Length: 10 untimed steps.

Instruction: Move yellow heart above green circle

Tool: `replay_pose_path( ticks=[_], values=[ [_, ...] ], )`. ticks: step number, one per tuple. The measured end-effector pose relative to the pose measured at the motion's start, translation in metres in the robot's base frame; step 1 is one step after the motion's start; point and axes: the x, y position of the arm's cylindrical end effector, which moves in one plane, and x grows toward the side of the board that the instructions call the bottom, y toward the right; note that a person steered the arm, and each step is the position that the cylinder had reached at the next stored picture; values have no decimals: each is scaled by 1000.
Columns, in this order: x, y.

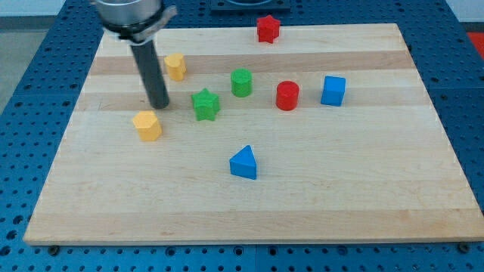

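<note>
Two yellow blocks show. The one at the upper left [175,66] looks like the heart. The other yellow block [147,125] looks like a hexagon and lies lower left. The green circle [241,82] stands to the right of the heart and slightly lower. My tip [159,106] rests on the board between the two yellow blocks, just above and right of the hexagon, below and left of the heart, touching neither.
A green star [205,104] lies just right of my tip. A red circle [287,96] and a blue cube [333,91] sit right of the green circle. A red star [267,29] is at the top edge. A blue triangle [243,162] lies lower centre.
</note>
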Motion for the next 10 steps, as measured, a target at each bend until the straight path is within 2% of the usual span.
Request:
replay_pose_path(
  ticks=[1,3,4,6,8,10],
  values=[
    [-4,-36],
    [-106,-50],
    [-131,-50],
    [-116,-35],
    [-86,17],
    [-86,55]
  ],
)
